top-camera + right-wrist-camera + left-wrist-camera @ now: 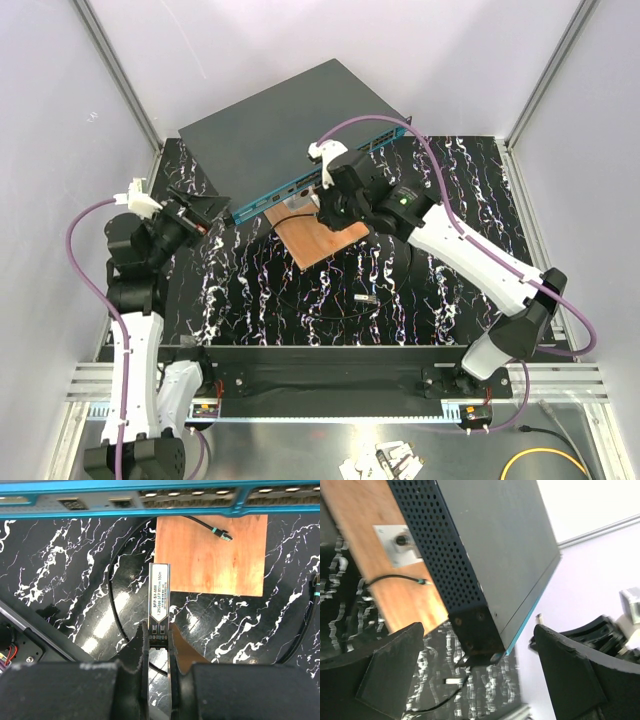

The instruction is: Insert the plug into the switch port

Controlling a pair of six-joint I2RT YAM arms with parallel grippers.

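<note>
Plug: tiny and pale, lying on the black white-veined tabletop beside a thin black cable, nearer the arm bases than the wooden board and well apart from the switch. Held by neither gripper. Pinched in the right gripper, by its lower end: a slim silver module, printed "SFP-SX-MM" and "1.25Gbps SFP 850nm 550m", finer print below too small to read. Aimed at the teal front strip, short of it, with the wooden board showing between. Switch port among several slots along that strip; impossible to tell which is meant. One teal-banded end of the cable resting on the board. Left gripper spread wide, fingers flanking the switch's left corner, apart from it.
</note>
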